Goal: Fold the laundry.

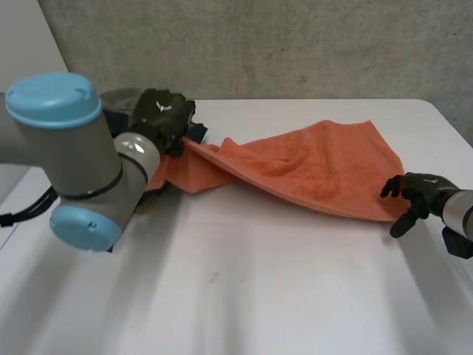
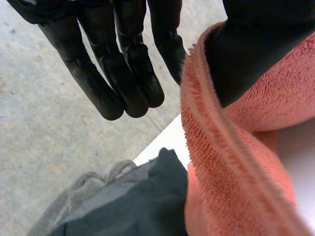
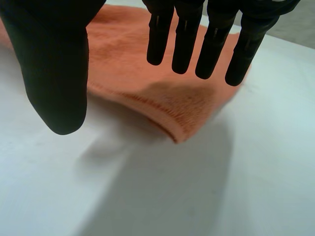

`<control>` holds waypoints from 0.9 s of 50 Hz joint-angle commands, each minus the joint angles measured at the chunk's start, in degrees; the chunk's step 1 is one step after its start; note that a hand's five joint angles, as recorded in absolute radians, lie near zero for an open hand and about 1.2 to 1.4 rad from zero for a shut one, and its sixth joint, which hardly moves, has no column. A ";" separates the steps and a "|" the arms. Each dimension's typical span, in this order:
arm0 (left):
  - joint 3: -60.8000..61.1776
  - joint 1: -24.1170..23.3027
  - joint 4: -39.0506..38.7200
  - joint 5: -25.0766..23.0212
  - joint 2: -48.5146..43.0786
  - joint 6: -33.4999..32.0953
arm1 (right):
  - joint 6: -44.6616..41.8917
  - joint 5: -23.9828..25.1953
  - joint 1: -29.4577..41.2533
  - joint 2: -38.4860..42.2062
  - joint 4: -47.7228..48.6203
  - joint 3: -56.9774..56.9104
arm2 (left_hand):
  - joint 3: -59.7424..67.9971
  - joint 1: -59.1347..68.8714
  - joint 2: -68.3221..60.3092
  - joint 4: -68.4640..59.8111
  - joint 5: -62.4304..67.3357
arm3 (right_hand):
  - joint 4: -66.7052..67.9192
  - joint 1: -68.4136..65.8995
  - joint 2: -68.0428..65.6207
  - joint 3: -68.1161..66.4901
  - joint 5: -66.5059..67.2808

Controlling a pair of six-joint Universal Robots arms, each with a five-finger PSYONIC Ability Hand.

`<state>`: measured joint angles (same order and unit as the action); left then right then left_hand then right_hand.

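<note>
The orange towel lies stretched across the table. Left hand: fingers straight, towel end pinched between the thumb and fingers, raising it beside the dark clothes. Right hand: spread wide above the near corner, apparently positioned to grasp it.

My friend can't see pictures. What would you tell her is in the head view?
An orange towel lies stretched across a white table, its left end raised at the robot's left hand, beside a dark heap of clothes. The right hand, open, is at the towel's right corner.
</note>
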<state>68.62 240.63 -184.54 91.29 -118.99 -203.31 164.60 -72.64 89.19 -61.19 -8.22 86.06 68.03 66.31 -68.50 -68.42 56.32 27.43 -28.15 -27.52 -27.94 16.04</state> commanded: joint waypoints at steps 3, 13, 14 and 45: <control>-11.92 -0.25 7.34 2.57 -4.14 1.51 | -2.61 1.27 2.30 3.18 3.99 -0.98 | 11.97 13.69 -11.50 -11.58 13.68 | 5.44 -4.72 -5.36 -4.94 6.83; -18.52 1.16 13.59 3.98 -6.52 3.89 | -6.48 -3.65 3.28 9.77 10.42 -6.60 | 11.97 13.69 -11.50 -11.58 13.68 | 19.06 -18.35 -18.98 -18.56 20.46; -18.52 1.42 13.68 3.89 -6.52 4.15 | -6.74 -4.09 3.27 10.38 10.50 -7.30 | 11.97 13.69 -11.50 -11.58 13.68 | 20.07 -19.35 -19.99 -19.56 21.46; 12.34 -1.56 31.18 -1.92 2.98 -17.73 | -56.67 -2.68 -10.88 -3.06 -45.49 -13.37 | 11.97 13.69 -11.50 -11.58 13.68 | 52.57 -51.85 -52.48 -52.06 53.96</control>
<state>84.00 240.79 -150.17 86.46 -111.63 -217.25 110.32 -72.70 75.65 -65.89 -54.39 73.65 68.03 66.31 -68.50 -68.43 56.32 68.42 -65.02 -67.18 -67.87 56.58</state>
